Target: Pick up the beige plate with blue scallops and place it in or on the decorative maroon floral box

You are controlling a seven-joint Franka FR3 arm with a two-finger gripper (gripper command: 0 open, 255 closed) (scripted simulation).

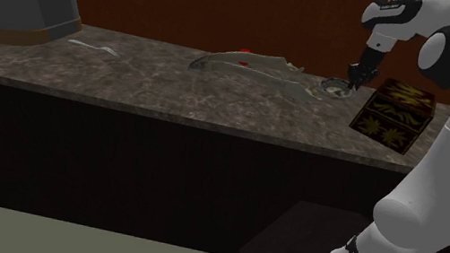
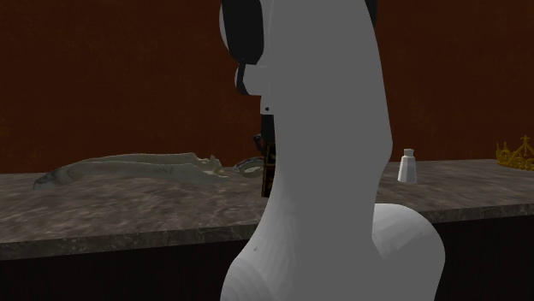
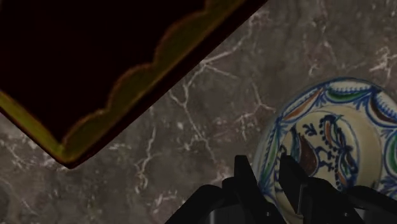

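Gripper looks narrow to me, its fingers pinching the near rim of the plate, which lies flat on the dark, white-veined marble counter near the box. I see a round cream plate with blue scallops and a dark box with a wavy gold edge.

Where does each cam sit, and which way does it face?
Shoulder view: beside and behind the stand, looking down along the counter; shows the arm reaching to the gripper at the plate.
Second exterior view: close behind the arm, facing across the counter to the brown wall; the arm blocks mid-frame.
Wrist view: on the hand, looking down at the plate and a corner of the box; the gripper juts in.
Shared: shoulder and wrist views both show plate and box.
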